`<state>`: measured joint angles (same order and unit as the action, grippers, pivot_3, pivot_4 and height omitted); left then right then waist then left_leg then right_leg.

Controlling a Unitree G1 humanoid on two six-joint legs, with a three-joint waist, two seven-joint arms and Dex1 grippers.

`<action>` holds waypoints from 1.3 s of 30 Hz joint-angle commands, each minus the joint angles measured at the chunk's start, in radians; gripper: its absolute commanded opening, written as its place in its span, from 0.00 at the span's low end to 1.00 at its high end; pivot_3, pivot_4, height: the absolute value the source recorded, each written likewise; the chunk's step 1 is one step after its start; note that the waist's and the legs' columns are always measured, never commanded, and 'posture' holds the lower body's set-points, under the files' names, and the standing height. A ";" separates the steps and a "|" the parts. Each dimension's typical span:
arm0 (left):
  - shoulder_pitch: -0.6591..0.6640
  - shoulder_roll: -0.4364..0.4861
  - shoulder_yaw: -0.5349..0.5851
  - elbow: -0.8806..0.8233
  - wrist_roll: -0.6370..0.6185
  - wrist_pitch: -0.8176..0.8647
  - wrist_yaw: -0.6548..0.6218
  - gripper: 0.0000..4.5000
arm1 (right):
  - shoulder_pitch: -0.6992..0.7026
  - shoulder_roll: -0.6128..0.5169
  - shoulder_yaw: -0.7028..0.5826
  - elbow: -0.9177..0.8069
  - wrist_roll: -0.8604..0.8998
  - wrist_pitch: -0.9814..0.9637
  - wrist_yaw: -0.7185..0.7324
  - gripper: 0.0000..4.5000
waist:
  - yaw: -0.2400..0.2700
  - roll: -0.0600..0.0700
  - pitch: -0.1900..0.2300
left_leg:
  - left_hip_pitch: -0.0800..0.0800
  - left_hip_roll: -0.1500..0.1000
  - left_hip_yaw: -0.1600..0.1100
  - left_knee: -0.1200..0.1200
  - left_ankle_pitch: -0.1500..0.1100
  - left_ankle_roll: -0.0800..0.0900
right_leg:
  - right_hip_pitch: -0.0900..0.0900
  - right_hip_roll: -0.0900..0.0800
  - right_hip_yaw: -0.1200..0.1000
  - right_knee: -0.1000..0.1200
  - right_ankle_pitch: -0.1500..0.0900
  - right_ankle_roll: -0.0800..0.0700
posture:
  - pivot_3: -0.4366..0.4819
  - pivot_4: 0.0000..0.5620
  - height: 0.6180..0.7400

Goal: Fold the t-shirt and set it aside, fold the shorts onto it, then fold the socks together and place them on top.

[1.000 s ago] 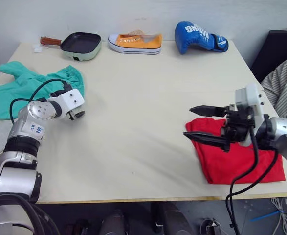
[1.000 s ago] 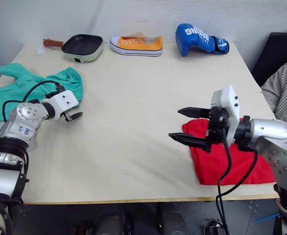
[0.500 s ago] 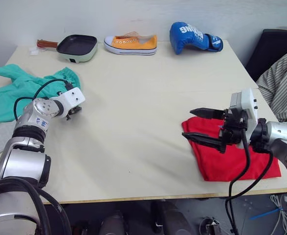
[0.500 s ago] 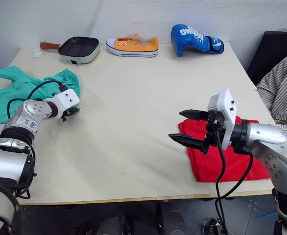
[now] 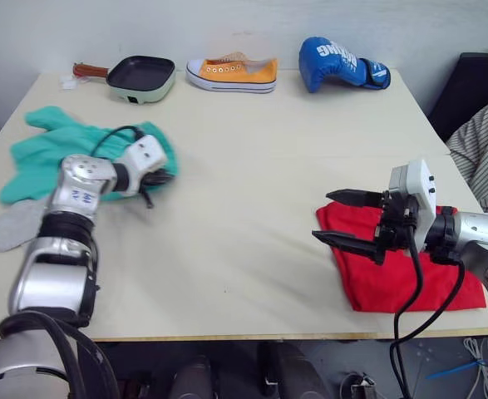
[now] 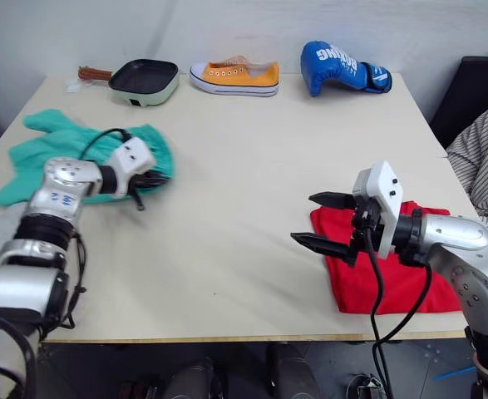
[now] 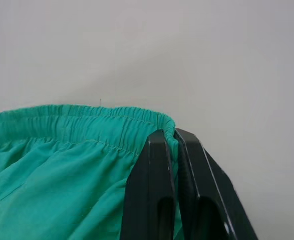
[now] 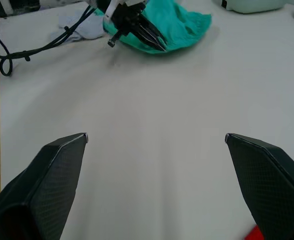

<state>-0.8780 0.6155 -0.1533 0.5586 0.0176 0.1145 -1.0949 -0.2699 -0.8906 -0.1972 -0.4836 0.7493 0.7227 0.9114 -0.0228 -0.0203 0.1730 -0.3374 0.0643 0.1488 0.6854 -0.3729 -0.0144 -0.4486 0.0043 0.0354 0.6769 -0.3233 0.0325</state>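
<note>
Shorts waistband, lying loose earlier, is now pinched between the pressed-together fingers of the left gripper, cloth bunched behind them. Right gripper spread wide, unchanged; t-shirt folded behind its fingers.

I've got the red t-shirt folded flat near my right front table corner. The teal shorts lie rumpled at the left, their gathered waistband pinched at its end by my left gripper. One grey sock lies just in front of them.
</note>
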 commanded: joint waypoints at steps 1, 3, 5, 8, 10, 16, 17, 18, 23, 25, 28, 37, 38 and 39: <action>0.065 -0.018 -0.046 -0.407 -0.155 0.287 -0.126 0.00 | 0.015 -0.023 0.030 -0.020 -0.070 -0.073 0.035 1.00 | -0.006 0.000 0.000 | 0.000 0.000 0.000 0.000 0.000 0.000 | 0.000 0.000 0.000 0.000 0.000 0.000 | 0.48 0.27 1.00; 0.101 -0.033 -0.093 -0.560 -0.197 0.433 -0.141 0.00 | 0.024 -0.024 0.049 -0.027 -0.100 -0.100 0.043 1.00 | -0.011 0.000 0.000 | 0.000 0.000 -0.001 0.000 0.000 0.000 | 0.000 0.001 0.001 0.000 0.000 0.000 | 0.48 0.27 1.00; 0.126 -0.056 -0.140 -0.658 -0.221 0.536 -0.131 0.00 | 0.028 -0.020 0.057 -0.034 -0.112 -0.114 0.048 1.00 | -0.016 0.000 0.000 | 0.002 0.000 -0.001 0.000 0.001 -0.002 | 0.000 0.002 0.003 0.001 0.000 0.000 | 0.48 0.27 1.00; 0.153 -0.071 -0.190 -0.732 -0.236 0.617 -0.113 0.00 | 0.027 -0.016 0.061 -0.041 -0.117 -0.117 0.047 1.00 | -0.018 0.000 0.000 | 0.003 0.000 -0.001 0.000 0.003 -0.004 | 0.001 0.003 0.004 0.003 0.000 0.000 | 0.48 0.27 1.00; 0.176 -0.059 -0.213 -0.776 -0.242 0.645 -0.109 0.06 | 0.028 -0.016 0.066 -0.043 -0.127 -0.124 0.046 1.00 | -0.020 0.000 0.000 | 0.004 0.000 -0.002 0.000 0.003 -0.004 | 0.001 0.004 0.004 0.004 0.000 0.000 | 0.48 0.27 1.00; 0.199 -0.039 -0.132 -0.868 -0.345 0.753 -0.077 0.45 | 0.048 -0.025 0.087 -0.058 -0.175 -0.171 0.069 1.00 | -0.021 0.000 0.000 | 0.003 0.000 -0.003 0.000 0.003 -0.004 | 0.001 0.004 0.004 0.004 0.000 -0.001 | 0.48 0.27 1.00; 0.203 -0.029 -0.100 -0.877 -0.371 0.740 -0.088 0.52 | 0.051 -0.028 0.096 -0.060 -0.189 -0.185 0.076 1.00 | -0.020 0.000 0.000 | 0.003 0.000 -0.003 0.000 0.003 -0.004 | 0.001 0.004 0.004 0.004 0.000 -0.001 | 0.48 0.27 1.00; 0.208 -0.014 -0.075 -0.885 -0.391 0.727 -0.101 0.59 | 0.054 -0.029 0.101 -0.062 -0.200 -0.198 0.083 1.00 | -0.020 0.000 0.000 | 0.003 0.000 -0.003 0.000 0.003 -0.004 | 0.001 0.004 0.004 0.004 0.000 -0.001 | 0.48 0.27 1.00; 0.256 0.175 0.048 -0.824 -0.405 0.590 -0.190 0.59 | 0.063 -0.031 0.164 -0.080 -0.264 -0.266 0.119 1.00 | -0.032 0.000 0.000 | 0.004 0.000 -0.004 -0.001 0.003 -0.004 | 0.001 0.004 0.003 0.004 -0.001 -0.001 | 0.48 0.27 1.00; 0.369 0.372 0.054 -0.613 -0.219 0.159 -0.257 0.59 | 0.078 -0.020 0.273 -0.085 -0.366 -0.356 0.142 1.00 | -0.039 0.000 0.000 | 0.005 0.000 -0.003 -0.002 0.003 -0.005 | 0.000 0.004 0.003 0.004 -0.001 -0.002 | 0.48 0.27 1.00; 0.397 0.467 0.044 -0.352 -0.097 -0.207 -0.245 0.59 | 0.083 0.011 0.388 -0.053 -0.489 -0.479 0.151 1.00 | -0.049 0.000 0.000 | 0.008 0.001 -0.004 -0.005 0.004 -0.006 | 0.000 0.004 0.003 0.004 -0.003 -0.006 | 0.48 0.27 1.00; 0.180 0.405 0.046 0.185 0.034 -0.628 -0.070 0.59 | 0.009 0.206 0.555 0.117 -0.665 -0.672 0.102 1.00 | -0.005 -0.008 -0.002 | 0.003 0.000 -0.001 0.001 0.002 -0.002 | 0.000 0.002 0.001 0.002 -0.002 -0.004 | 0.48 0.27 1.00; 0.159 0.395 0.036 0.216 0.050 -0.648 -0.056 0.59 | -0.002 0.220 0.565 0.147 -0.690 -0.689 0.090 1.00 | -0.005 -0.008 -0.002 | 0.003 0.000 -0.001 0.001 0.002 -0.002 | 0.000 0.002 0.001 0.002 -0.002 -0.004 | 0.48 0.27 1.00; 0.141 0.386 0.026 0.247 0.069 -0.667 -0.043 0.59 | -0.013 0.232 0.574 0.175 -0.718 -0.708 0.078 1.00 | -0.006 -0.008 -0.002 | 0.003 0.000 -0.001 0.001 0.002 -0.002 | 0.000 0.002 0.000 0.002 -0.002 -0.004 | 0.48 0.27 1.00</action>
<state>-0.7196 1.0002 -0.1302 0.7782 0.0657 -0.5177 -1.1612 -0.2737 -0.6645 0.3734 -0.3239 0.0602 0.0510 1.0085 -0.0288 -0.0287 0.1708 -0.3342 0.0643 0.1485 0.6863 -0.3714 -0.0163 -0.4485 0.0065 0.0361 0.6790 -0.3253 0.0289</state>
